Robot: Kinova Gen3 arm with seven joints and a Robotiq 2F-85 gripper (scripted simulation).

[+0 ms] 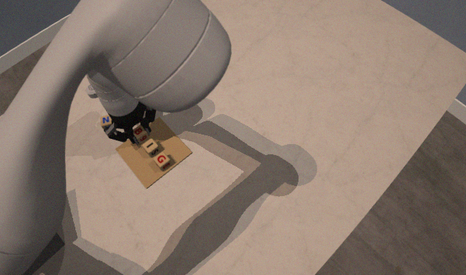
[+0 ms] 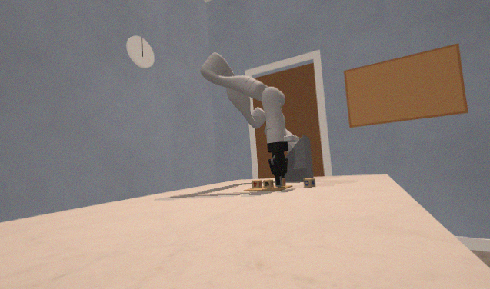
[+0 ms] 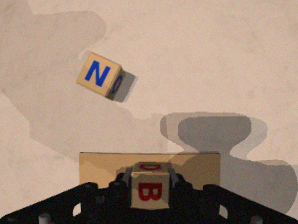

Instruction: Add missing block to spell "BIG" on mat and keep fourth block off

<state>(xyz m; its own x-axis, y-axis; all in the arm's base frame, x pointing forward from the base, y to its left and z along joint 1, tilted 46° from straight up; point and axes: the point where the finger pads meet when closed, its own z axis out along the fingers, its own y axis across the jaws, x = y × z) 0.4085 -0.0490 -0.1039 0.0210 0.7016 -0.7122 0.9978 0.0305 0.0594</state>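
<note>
While the B block [image 1: 138,132] was gripped between the fingers of the gripper [image 1: 129,133] at the middle of the left edge of the mat [image 1: 142,166], the row was seen to be nearly complete: the I block [image 1: 149,145] and the G block [image 1: 161,159] were lying flat on the mat, and the B was held in line just beside the I, its red letter on top. From the exterior view the held block appeared to be at or just above the mat, though contact could not be told for certain. The N block [image 1: 105,121] was lying on the table [image 1: 317,110], off the mat, as was required. What was judged to remain was the last settling of the B, the release of the fingers and a withdrawal without the row being disturbed. The table was a pale, faintly mottled beige slab crossed by the arm's long shadows. Behind it were seen blue-grey walls, a brown door [image 2: 295,100] in a white frame, an orange board [image 2: 405,85] and a round wall clock [image 2: 140,51]; dark wood floor was visible beside the table.
</note>
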